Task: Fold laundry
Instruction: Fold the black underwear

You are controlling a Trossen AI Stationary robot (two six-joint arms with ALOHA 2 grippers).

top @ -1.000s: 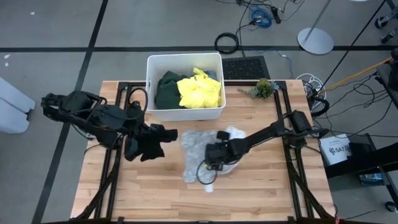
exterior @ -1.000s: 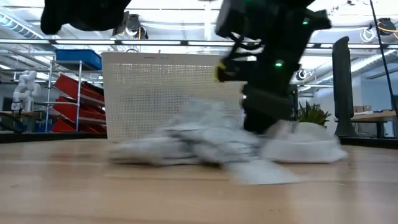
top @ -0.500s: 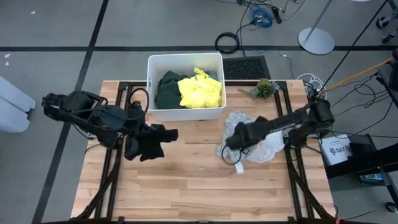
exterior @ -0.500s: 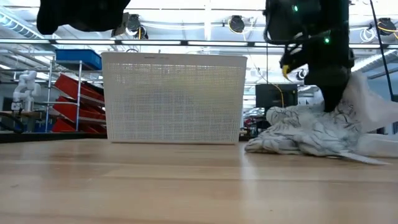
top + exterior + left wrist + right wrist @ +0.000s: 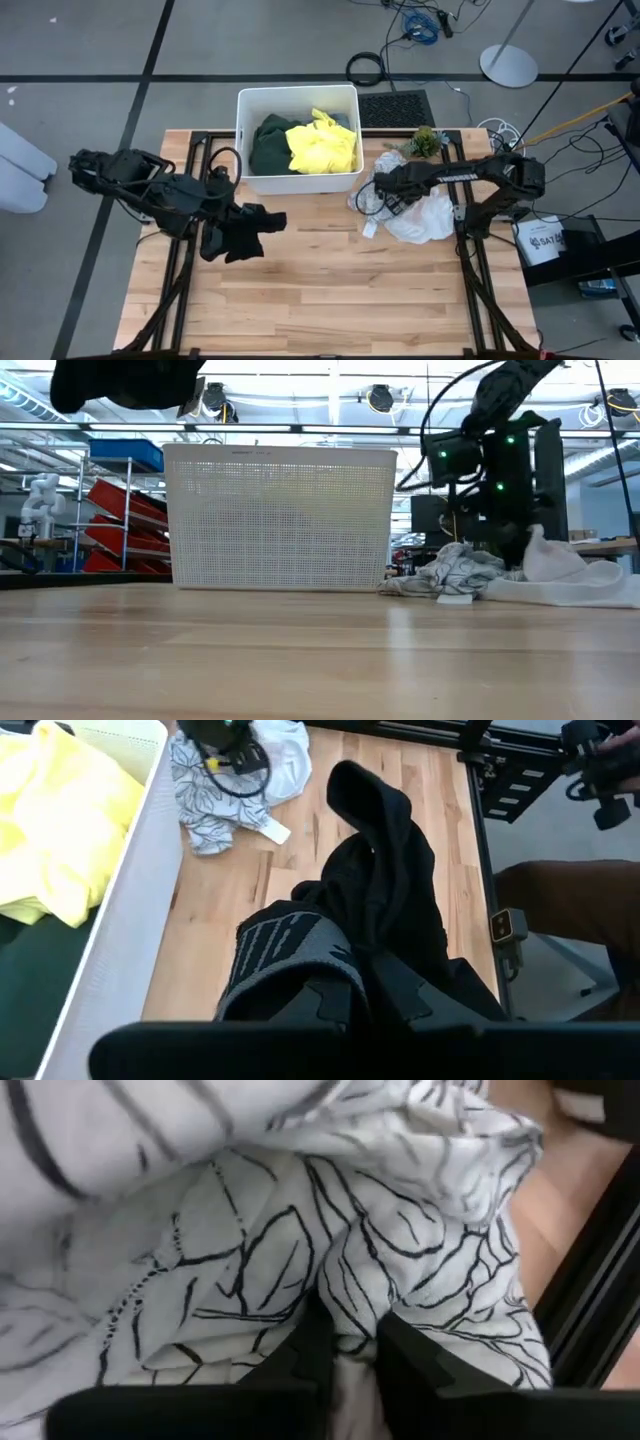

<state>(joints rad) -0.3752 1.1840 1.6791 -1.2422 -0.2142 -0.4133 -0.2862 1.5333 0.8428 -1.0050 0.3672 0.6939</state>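
Observation:
My left gripper (image 5: 226, 230) hangs over the table's left half, shut on a black garment (image 5: 242, 233) that also shows in the left wrist view (image 5: 385, 890) and at the low view's top left (image 5: 120, 385). A white garment with a grey leaf pattern (image 5: 415, 210) lies bunched on the wood at the far right (image 5: 470, 572). My right gripper (image 5: 385, 192) stands on that garment's left end, shut on the cloth (image 5: 350, 1355). Dark green (image 5: 268, 145) and bright yellow (image 5: 322, 145) garments lie in the white bin (image 5: 240, 130). My left gripper is shut on the black garment, but the cloth drapes over the fingers and hides the place of contact. A ribbed grey-striped band (image 5: 285, 945) lies bunched close to them. The garment hangs below the gripper, lifted clear of the table. My right gripper pinches a fold of the patterned cloth (image 5: 350, 1315) between its two fingers, coming from above and pointing steeply down. The garment is crumpled and slack, and its bulk (image 5: 425, 218) lies on the table to the right of the fingers.
The white bin stands at the table's far edge, in the middle (image 5: 280, 515). A small green plant (image 5: 422, 142) sits at the far right corner, just behind the patterned garment. Bare wood (image 5: 330, 290) stretches across the near half of the table.
My right gripper has swept from the table's middle toward the right and far edge, rising a little and rolling as it went. It dragged the patterned garment along the wood from the middle to the far right, beside the bin, where it now lies bunched.

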